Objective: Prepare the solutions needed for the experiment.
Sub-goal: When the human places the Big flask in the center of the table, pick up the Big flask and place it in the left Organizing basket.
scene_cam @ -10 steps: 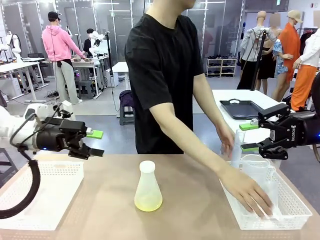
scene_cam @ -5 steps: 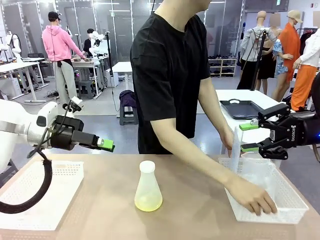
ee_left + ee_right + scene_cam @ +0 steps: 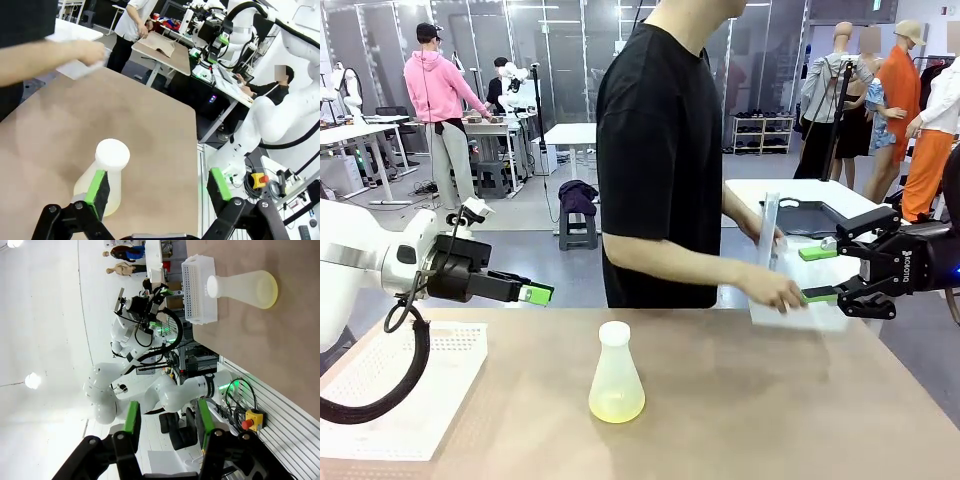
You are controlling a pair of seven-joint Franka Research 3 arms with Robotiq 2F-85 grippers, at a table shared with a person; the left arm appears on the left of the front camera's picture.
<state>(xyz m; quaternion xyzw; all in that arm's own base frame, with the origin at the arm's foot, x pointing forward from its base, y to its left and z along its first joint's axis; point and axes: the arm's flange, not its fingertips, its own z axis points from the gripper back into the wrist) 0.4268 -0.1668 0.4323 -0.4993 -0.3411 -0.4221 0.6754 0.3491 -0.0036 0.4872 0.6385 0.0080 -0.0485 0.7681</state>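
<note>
A frosted conical flask (image 3: 616, 372) stands upright in the middle of the table, capped white, with a little pale yellow-green solution (image 3: 616, 405) at its bottom. My left gripper (image 3: 534, 292) hovers to the flask's left, above the table, apart from it. In the left wrist view the flask (image 3: 107, 172) sits just beyond the left pad, and the gripper (image 3: 158, 186) is open and empty. My right gripper (image 3: 817, 275) hangs open at the right, beside the person's hand. The right wrist view shows that gripper (image 3: 167, 421) open, with the flask (image 3: 245, 287) far off.
The person across the table holds a white basket (image 3: 800, 305) lifted off the right side, and a tall clear graduated cylinder (image 3: 767, 232) in the other hand. Another white basket (image 3: 400, 390) rests at the table's left. The brown tabletop (image 3: 770, 400) is bare at the right.
The person lifted the right-hand basket off the table and drew it back with the cylinder. My left gripper moved right and rolled edge-on. The right gripper stayed put.
</note>
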